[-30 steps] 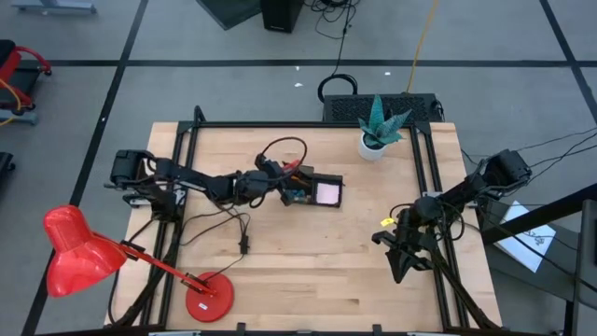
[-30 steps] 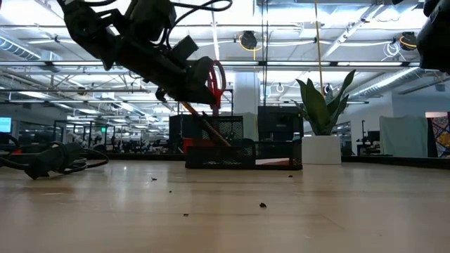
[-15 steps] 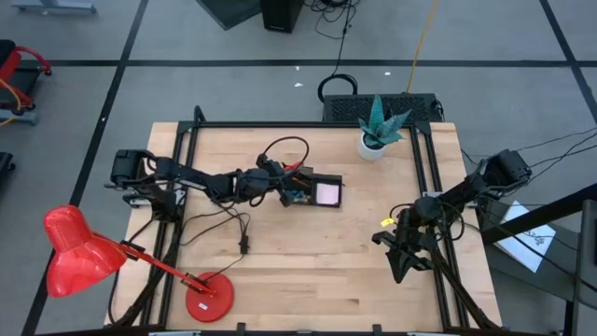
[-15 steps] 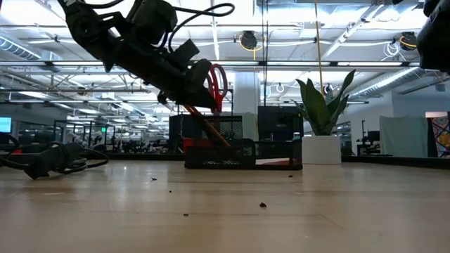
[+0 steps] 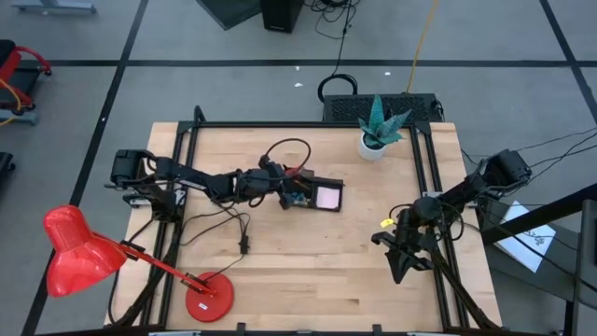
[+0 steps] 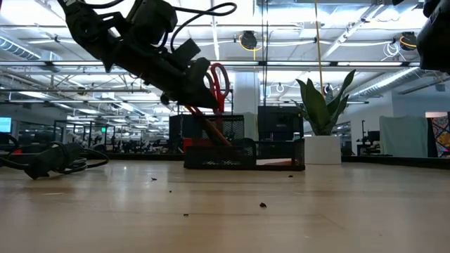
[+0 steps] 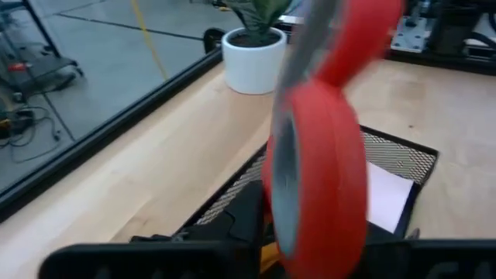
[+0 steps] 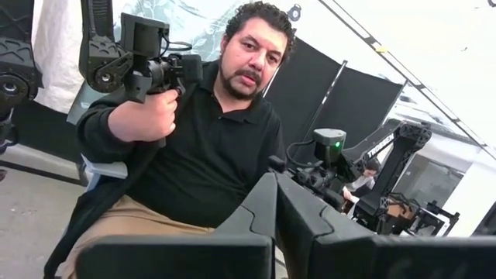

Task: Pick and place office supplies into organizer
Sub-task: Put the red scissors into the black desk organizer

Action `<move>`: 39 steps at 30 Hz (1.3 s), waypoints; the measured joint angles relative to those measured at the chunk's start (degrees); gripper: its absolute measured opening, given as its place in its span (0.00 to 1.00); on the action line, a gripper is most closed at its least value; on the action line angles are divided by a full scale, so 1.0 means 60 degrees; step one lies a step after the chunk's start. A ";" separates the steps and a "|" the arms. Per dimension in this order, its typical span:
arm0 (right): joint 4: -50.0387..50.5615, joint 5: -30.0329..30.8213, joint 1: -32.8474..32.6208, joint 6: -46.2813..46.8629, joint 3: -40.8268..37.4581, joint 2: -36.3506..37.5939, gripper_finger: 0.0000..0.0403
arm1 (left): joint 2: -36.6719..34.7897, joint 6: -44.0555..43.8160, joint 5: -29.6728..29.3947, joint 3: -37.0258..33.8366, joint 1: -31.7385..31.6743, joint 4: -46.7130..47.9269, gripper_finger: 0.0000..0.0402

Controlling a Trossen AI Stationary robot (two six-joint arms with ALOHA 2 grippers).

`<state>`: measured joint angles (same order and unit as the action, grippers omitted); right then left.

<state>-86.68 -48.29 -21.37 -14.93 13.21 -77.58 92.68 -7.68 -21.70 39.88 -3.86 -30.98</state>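
Red-handled scissors (image 6: pixel 218 83) are standing nearly upright, blades probably down in the organizer (image 6: pixel 242 153). Left fingers (image 5: pixel 283 185) are slightly open just beside it; right fingers (image 5: pixel 399 266) are resting together, well apart.

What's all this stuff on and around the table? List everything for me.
scissors: one pair, red handles, standing in the organizer's taller compartment, at the left gripper
organizer: one, black mesh, table middle
sticky-note pad: one, pink, in the organizer's flat compartment
plant pot: one, white, green plant, table's far side
desk lamp: one, red, near left corner
cables: black, on the table left of middle
person: one, black shirt, beyond the table
left gripper: dark, at the organizer
right gripper: dark, shut, parked at the table's right edge
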 joint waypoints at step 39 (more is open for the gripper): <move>0.0027 -0.0237 -0.0003 0.0123 -0.0004 0.0000 0.00 | -0.0478 0.2490 0.0034 0.0054 0.0628 -0.1638 0.58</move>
<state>-86.52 -49.71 -21.38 -14.19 13.19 -77.58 89.82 7.26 -21.49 40.20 -0.09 -40.81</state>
